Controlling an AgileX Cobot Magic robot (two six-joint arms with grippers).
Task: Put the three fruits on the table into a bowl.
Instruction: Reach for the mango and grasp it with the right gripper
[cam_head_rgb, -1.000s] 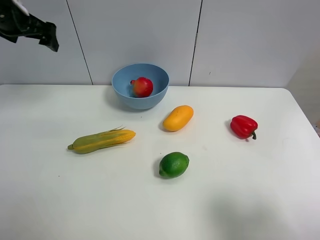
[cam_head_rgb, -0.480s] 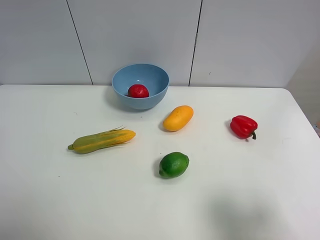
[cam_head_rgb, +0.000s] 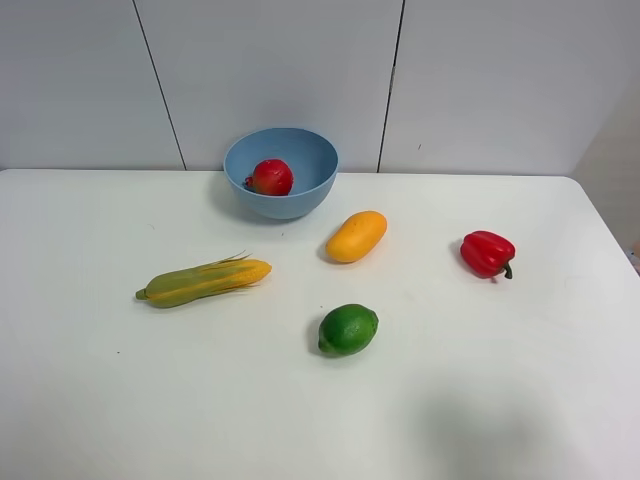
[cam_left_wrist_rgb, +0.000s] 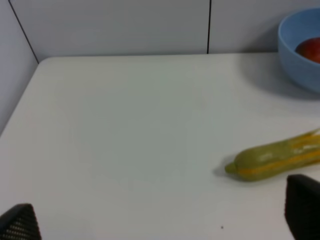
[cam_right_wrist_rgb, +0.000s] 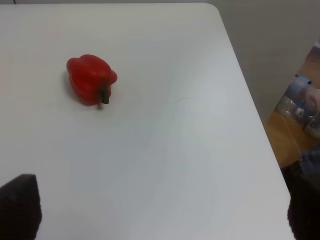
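We found the red fruit (cam_head_rgb: 270, 177) inside the bowl (cam_head_rgb: 300, 205). The mango (cam_head_rgb: 356, 236) and the lime (cam_head_rgb: 348, 329) lay on the table (cam_head_rgb: 150, 400), outside the bowl. The left gripper (cam_left_wrist_rgb: 160, 220) and the right gripper (cam_right_wrist_rgb: 162, 212) stood spread wide, empty.

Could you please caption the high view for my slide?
Pomegranate in the blue bowl; mango, lime, corn and pepper lie on the table.

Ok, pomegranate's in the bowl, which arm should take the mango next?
Right, probably. The mango lies slightly right of centre, on the pepper side that the right gripper faces, open and empty. The left gripper faces the corn.
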